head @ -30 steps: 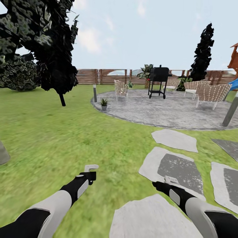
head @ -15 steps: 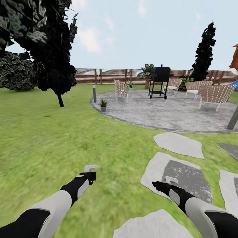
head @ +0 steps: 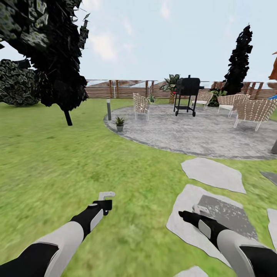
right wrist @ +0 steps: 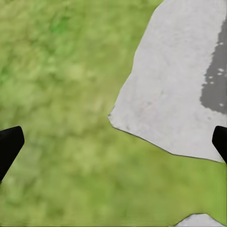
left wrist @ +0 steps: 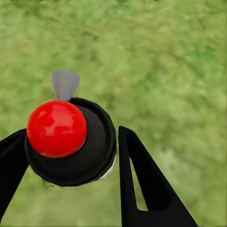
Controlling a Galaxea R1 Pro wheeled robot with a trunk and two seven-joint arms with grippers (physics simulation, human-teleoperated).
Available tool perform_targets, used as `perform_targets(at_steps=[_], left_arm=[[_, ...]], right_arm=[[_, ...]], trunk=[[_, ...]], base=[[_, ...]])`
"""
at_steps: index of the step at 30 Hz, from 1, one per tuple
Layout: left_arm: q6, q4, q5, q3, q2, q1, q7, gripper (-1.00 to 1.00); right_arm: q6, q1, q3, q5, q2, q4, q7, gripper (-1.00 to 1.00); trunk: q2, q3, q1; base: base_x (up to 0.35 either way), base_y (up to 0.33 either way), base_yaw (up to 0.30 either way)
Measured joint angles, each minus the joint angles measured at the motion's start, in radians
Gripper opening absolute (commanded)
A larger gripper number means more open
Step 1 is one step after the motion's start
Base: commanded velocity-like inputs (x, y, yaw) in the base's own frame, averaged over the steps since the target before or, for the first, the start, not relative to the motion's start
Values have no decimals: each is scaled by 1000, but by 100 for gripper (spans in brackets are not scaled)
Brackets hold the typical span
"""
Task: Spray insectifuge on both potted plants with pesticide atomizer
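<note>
The pesticide atomizer (left wrist: 71,142) sits between my left gripper's (left wrist: 71,163) black fingers: a dark round body with a red top and a grey nozzle, seen from above over grass. In the head view the left gripper (head: 104,201) is shut on it low over the lawn, with a pale part of the gripper sticking up. My right gripper (head: 192,212) stands open over a stone slab's edge; in the right wrist view (right wrist: 113,142) its fingertips are far apart with nothing between them. One potted plant (head: 120,124) in a small grey pot stands far ahead at the round patio's (head: 200,134) near left rim.
A grey bollard lamp (head: 109,109) stands just beyond the plant. A dark tree (head: 57,57) rises at the left. On the patio are woven chairs (head: 141,104) and a black grill (head: 187,94). Stone slabs (head: 211,173) lie at the right; a wooden fence (head: 115,90) closes the back.
The whole view has shifted: the slabs slid down and right and the patio drew slightly nearer, so the camera moved. Both arms hold the same pose.
</note>
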Motion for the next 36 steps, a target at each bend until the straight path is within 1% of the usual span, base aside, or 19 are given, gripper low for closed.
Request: perform_targets(at_steps=[2,4,6,7,9,11,12,15,17,20,23,25,32,36], left_arm=[[0,0,0,0,-1,0,0,-100],[0,0,0,0,-6,0,0,-100],[0,5,0,0,-12,0,0,-100],[0,7,0,0,-13,0,0,-100],[0,8,0,0,-13,0,1,-100],[0,9,0,0,-14,0,1,-100],[0,9,0,0,-14,0,1,-100],[0,9,0,0,-14,0,0,-100],[0,9,1,1,-14,0,1,-100],[0,9,1,1,-13,0,1,-100],[0,9,1,1,-14,0,0,-100],[0,9,1,1,-13,0,0,-100],[0,9,1,0,-14,0,0,-100],[0,9,1,0,-14,0,1,-100]], right_arm=[[6,0,2,5,1,1,0,100],[57,0,22,28,1,0,-1,100],[240,0,74,50,0,1,-1,100],[288,0,91,53,0,0,-2,100],[341,0,115,57,-1,-1,-4,100],[315,0,122,58,-1,-3,-4,100],[256,0,123,58,0,-4,-4,100],[120,0,123,54,-1,-2,1,100],[77,0,126,57,-1,1,4,100],[71,6,127,61,1,5,2,100],[74,92,129,62,7,5,1,100],[74,116,128,61,8,4,1,100],[73,130,122,51,0,-2,8,100],[73,130,116,50,-2,-31,8,100]], trunk=[[0,0,0],[0,0,0],[0,0,0],[0,0,0],[0,0,0],[0,0,0],[0,0,0],[0,0,0],[0,0,0],[0,0,0],[0,0,0],[0,0,0],[0,0,0],[0,0,0]], base=[[337,0,0],[337,0,0],[337,0,0],[337,0,0],[337,0,0],[337,0,0],[337,0,0],[337,0,0],[337,0,0],[337,0,0],[337,0,0],[337,0,0],[337,0,0],[337,0,0]])
